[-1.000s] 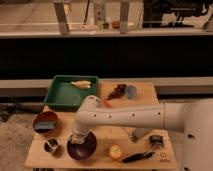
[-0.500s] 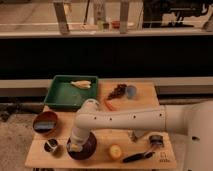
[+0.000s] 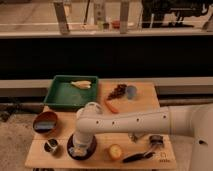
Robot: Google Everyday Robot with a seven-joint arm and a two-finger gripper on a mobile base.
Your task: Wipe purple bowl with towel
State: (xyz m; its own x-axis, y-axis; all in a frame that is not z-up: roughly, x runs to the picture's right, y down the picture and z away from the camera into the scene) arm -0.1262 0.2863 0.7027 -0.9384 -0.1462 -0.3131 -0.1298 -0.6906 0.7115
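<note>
The purple bowl (image 3: 89,149) sits near the table's front edge, left of centre. It is round, dark and shallow. My arm reaches in from the right and bends down over it, so the gripper (image 3: 81,146) points down into the bowl and covers most of its inside. A small pale patch (image 3: 78,151) at the gripper's tip looks like the towel, pressed against the bowl's inside; the rest of it is hidden.
A brown bowl (image 3: 45,122) with a blue-grey inside and a small metal cup (image 3: 51,146) stand left of the purple bowl. Behind are a green tray (image 3: 62,95), a carrot (image 3: 112,106), grapes (image 3: 117,91) and a blue cup (image 3: 131,92). A yellow fruit (image 3: 115,151) and a black utensil (image 3: 137,157) lie to the right.
The wrist end of the arm has shifted a little over the purple bowl, first towards the front and left, then further to the front and right. The bowl and the other things have not moved.
</note>
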